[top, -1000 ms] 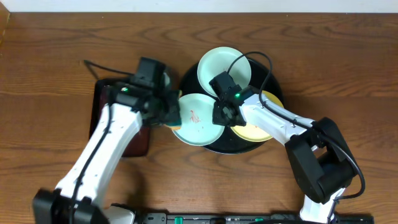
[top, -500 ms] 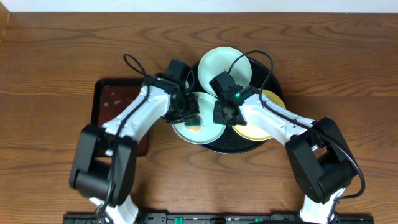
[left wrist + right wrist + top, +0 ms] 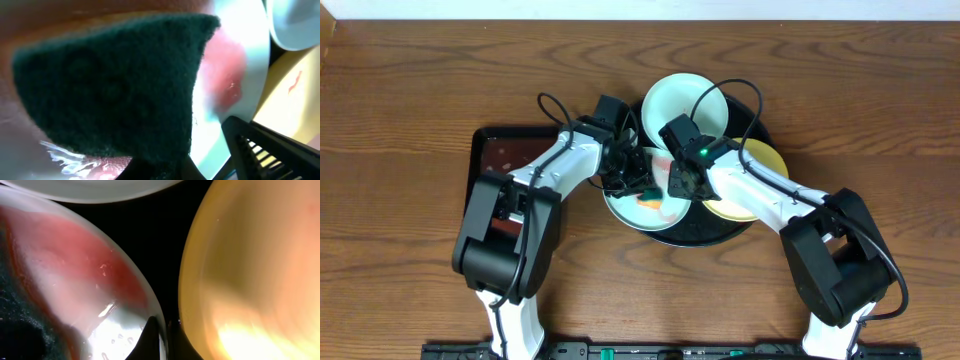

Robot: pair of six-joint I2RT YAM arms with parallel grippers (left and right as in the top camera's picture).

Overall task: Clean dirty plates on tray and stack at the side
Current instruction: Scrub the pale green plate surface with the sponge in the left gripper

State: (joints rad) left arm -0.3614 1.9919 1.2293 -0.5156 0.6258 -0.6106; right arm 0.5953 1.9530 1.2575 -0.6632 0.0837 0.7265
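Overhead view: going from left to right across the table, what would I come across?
Dark red-brown tray → left hand gripping a green sponge → right hand pinching the smeared mint plate by its rim → yellow plate. The other mint plate and the black tray overlap these, so I left them out.

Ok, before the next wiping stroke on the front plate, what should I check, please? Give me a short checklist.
1. Sponge gripped by left fingers: ok.
2. Right fingers pinching rim of front plate: ok.
3. Sponge on that plate: ok.
4. Front plate clean: not ok, red smear shows.
5. Yellow plate clean: not ok, small red mark.
6. Front plate flat on black tray: cannot tell.
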